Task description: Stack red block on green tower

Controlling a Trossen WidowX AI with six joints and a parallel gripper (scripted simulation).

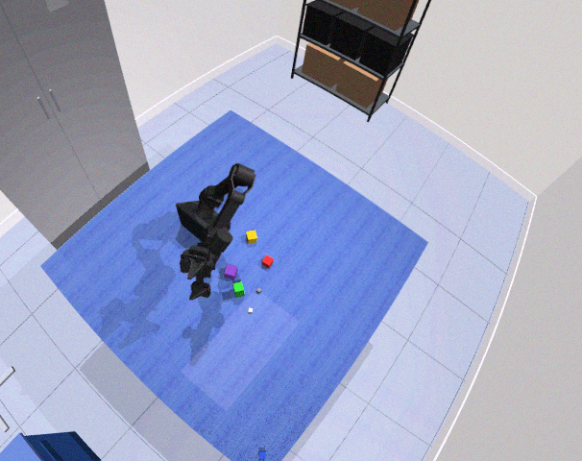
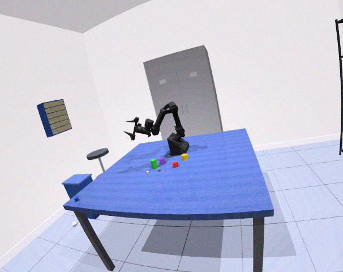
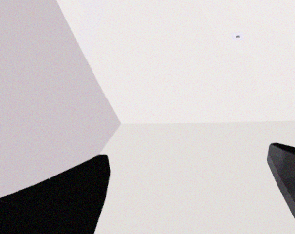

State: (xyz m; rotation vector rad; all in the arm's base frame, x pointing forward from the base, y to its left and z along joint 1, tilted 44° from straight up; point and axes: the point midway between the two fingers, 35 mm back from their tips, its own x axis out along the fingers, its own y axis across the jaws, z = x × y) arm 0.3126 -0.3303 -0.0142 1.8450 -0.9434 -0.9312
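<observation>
Jaws stand wide apart with nothing between them on the gripper [image 2: 130,127], which hangs high over the blue table [image 2: 212,187] in a white-walled room with a grey cabinet [image 2: 183,90] and tiled floor. Down on the tabletop, well below the fingers, the red block [image 2: 175,164] sits apart from the green tower [image 2: 153,163], with a purple block [image 2: 162,160] and yellow block [image 2: 184,156] nearby. From its base, the arm [image 2: 168,114] rises, bends at the elbow and reaches out level.
</observation>
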